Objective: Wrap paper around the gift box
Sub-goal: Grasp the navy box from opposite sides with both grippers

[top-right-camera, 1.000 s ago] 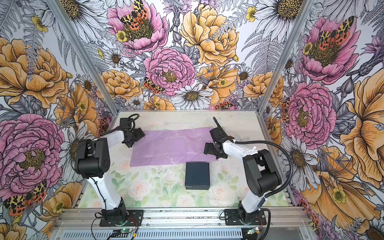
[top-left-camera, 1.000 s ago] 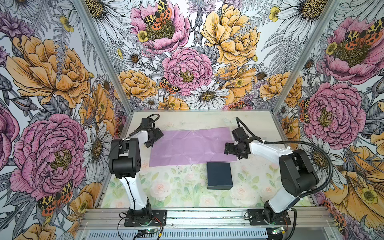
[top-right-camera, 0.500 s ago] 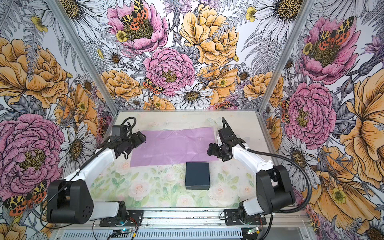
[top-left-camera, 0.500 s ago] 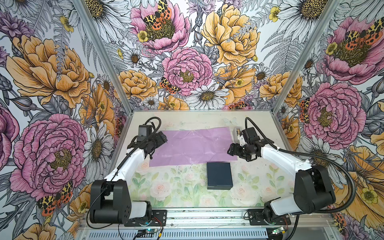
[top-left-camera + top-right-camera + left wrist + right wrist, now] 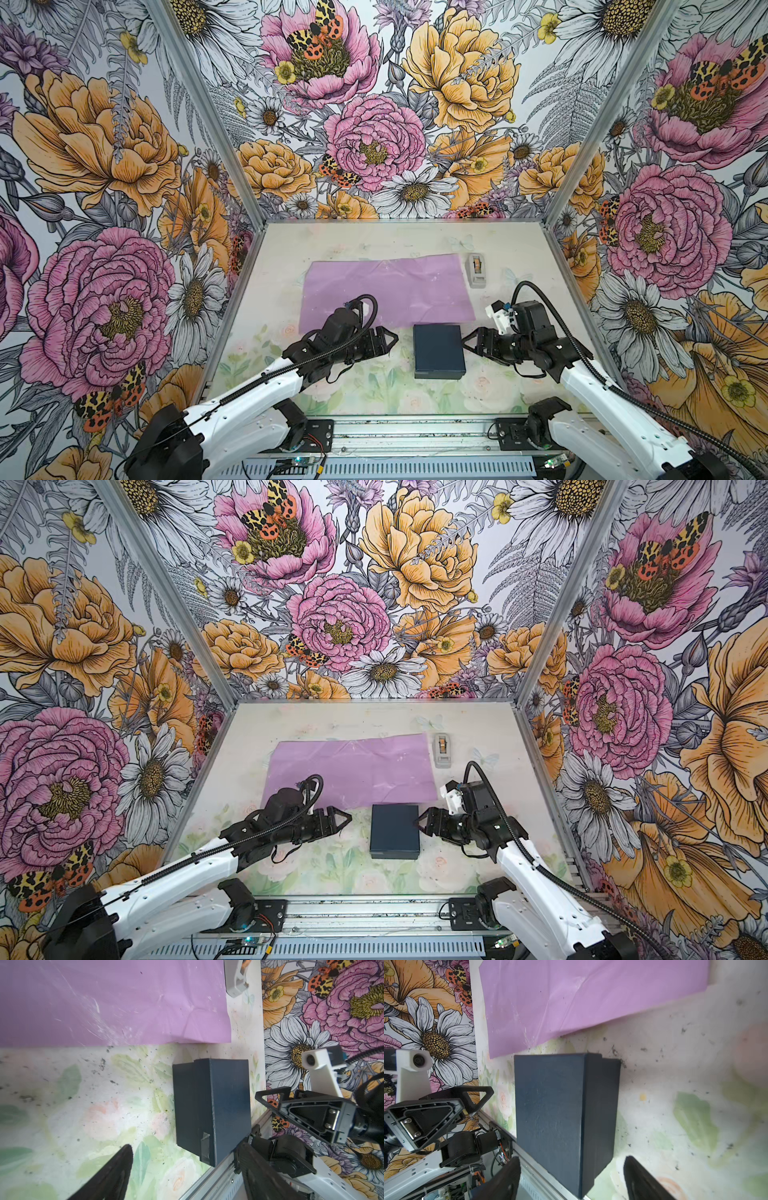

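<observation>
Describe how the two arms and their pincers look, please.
The left arm and right arm have white shells, black joints and a black ribbed cable outside. The left pincer and right pincer are black, with hollow triangular fingers; a white camera mount sits behind each.

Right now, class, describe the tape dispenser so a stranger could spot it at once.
Start at the big lilac paper. Beside its far right corner sits the tape dispenser. It is small and grey, unlike the flat navy gift box in front.

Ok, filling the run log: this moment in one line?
paper: flat | gift box: just off it, unwrapped | left gripper: open, beside box, apart | right gripper: open at box edge
</observation>
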Controlling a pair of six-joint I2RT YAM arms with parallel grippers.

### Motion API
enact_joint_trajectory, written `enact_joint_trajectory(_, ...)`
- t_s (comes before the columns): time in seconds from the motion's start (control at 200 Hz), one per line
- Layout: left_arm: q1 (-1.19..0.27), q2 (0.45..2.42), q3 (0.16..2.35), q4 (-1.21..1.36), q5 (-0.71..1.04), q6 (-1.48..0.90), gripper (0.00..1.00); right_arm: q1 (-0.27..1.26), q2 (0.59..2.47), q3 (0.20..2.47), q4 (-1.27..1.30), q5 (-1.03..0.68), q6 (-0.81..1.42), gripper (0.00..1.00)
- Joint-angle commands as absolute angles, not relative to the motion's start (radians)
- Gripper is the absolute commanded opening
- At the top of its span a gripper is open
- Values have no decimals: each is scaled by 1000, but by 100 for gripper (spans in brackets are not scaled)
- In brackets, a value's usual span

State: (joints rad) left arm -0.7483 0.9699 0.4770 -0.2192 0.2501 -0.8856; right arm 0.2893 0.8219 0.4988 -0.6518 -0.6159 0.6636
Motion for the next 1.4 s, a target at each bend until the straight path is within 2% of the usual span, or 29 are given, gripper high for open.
enact_joint_trajectory(0.0, -790, 1007, 473, -94, 266, -923, 82, 295, 816, 466, -572, -715, 694, 79)
enact_joint_trajectory(0.11, -827, 1076, 482, -3, 270, -968, 82, 296, 867, 457, -521, -762, 685, 78)
enact_joint_trajectory(0.315, -892, 1255, 569, 9, 283, -984, 81, 300, 955, 460, -501, -781, 637, 77)
enact_joint_trajectory(0.63, -908, 1435, 617, 83, 326, -997, 73, 316, 1062, 491, -491, -782, 562, 75)
enact_joint_trajectory(0.821, -905, 1503, 590, 131, 318, -1024, 63, 339, 1139, 488, -465, -731, 557, 65)
enact_joint_trajectory(1.016, -908, 1546, 582, 169, 349, -1035, 52, 351, 1186, 457, -416, -709, 574, 48)
enact_joint_trajectory(1.226, -919, 1515, 617, 169, 348, -1037, 51, 366, 1109, 451, -367, -723, 645, 39)
enact_joint_trajectory(1.396, -922, 1471, 654, 137, 335, -1040, 51, 374, 1000, 449, -328, -723, 720, 38)
